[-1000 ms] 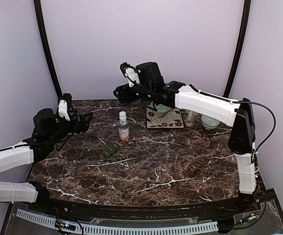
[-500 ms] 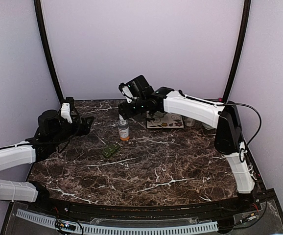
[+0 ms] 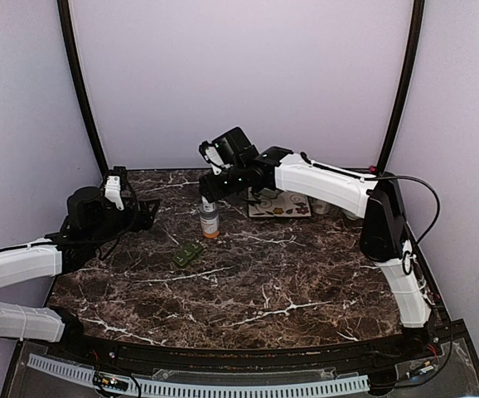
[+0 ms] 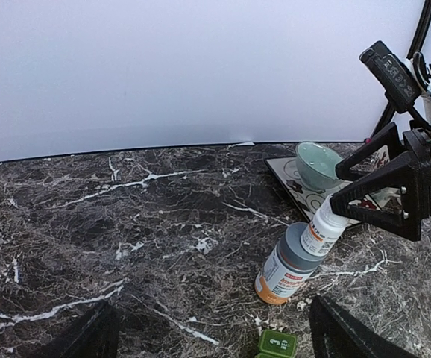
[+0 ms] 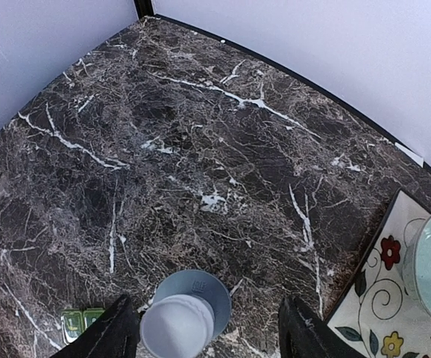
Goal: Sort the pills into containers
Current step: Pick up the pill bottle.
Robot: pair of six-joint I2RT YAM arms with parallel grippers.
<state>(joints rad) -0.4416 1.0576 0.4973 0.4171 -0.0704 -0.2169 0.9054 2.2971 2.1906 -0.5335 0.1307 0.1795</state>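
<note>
Straddling the bottle cap (image 5: pixel 177 326), right gripper (image 5: pixel 209 332) gapes; left gripper (image 4: pixel 215 339) gapes; label (image 4: pixel 286 272) illegible.

Pill box (image 4: pixel 277 344) cut off btm edge; pills too small.

High rear overview, two close wrist views, sharing pill box (image 3: pixel 187 254)
</note>
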